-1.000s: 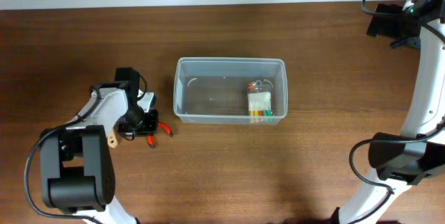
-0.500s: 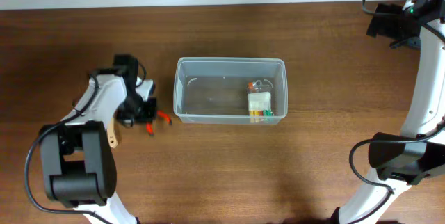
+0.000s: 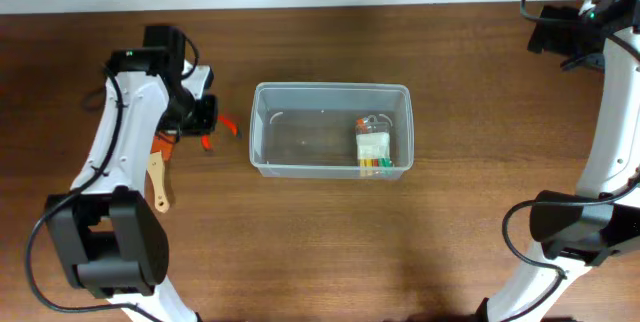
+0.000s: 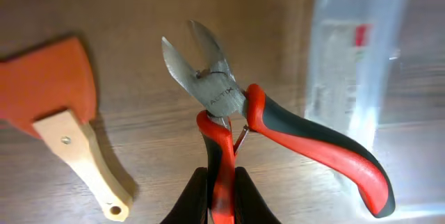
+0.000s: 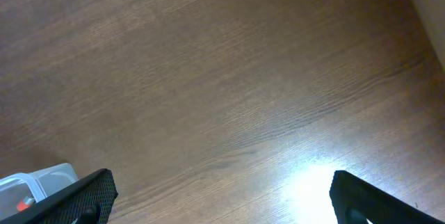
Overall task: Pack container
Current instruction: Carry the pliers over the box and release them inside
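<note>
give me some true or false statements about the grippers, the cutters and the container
1. The left gripper is shut on one handle of the cutters. True.
2. The cutters lie inside the container. False: they are outside it, off its left end, held by the left gripper.
3. A packet of coloured items sits in the container. True.
4. The right gripper holds the spatula. False: it is open and empty, and the spatula lies on the table by the left arm.
</note>
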Motion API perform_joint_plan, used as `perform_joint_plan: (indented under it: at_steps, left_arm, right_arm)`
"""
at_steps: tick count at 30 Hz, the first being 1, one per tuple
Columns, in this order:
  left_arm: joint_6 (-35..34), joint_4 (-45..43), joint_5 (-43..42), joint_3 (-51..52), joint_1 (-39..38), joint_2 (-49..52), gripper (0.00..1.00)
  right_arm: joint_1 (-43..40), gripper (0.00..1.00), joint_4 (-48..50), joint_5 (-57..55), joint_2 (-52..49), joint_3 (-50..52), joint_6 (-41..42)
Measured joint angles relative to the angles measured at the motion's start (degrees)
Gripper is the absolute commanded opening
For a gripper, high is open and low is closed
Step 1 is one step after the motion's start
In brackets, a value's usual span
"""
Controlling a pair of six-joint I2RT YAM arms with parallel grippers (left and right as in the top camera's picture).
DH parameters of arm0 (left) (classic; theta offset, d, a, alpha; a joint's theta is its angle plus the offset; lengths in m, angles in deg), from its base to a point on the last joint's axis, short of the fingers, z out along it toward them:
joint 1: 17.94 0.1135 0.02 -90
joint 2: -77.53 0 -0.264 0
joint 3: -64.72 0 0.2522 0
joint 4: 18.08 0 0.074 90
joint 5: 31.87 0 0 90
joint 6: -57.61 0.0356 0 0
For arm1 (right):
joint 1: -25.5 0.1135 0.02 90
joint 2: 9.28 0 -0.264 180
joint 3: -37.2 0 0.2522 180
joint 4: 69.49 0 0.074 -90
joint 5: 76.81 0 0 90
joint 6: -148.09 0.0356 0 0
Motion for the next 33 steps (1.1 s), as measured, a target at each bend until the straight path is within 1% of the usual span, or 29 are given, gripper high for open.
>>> perform_joint_plan:
  at_steps: [6,10,16,24,28,33]
  left_arm:
    - [0.0,4.1,-0.4,-9.2,-2.3,0.0,0.02]
    - [-0.3,5.0,-0.9,-12.3,-5.5,0.0,0.02]
    - [-1.3,4.5,-1.4,-12.5,-12.9,0.0,0.02]
    - [-2.2,-0.8,-1.5,-12.5,-22.8,0.0,0.02]
    - [-2.5,-2.5,-1.5,-12.5,-25.1,0.0,0.02]
    - [-2.7,-3.2,-1.5,-12.6,-25.6,1.1,0.02]
  right_arm:
    - [0.0,0.99,0.0,0.0,0.0,0.0,0.0]
    - [0.0,0.99,0.0,0.0,0.0,0.0,0.0]
    - [0.0,0.99,0.0,0.0,0.0,0.0,0.0]
    - [0.0,0.99,0.0,0.0,0.0,0.0,0.0]
    - [0.0,0.99,0.0,0.0,0.0,0.0,0.0]
    - [0.0,0.99,0.0,0.0,0.0,0.0,0.0]
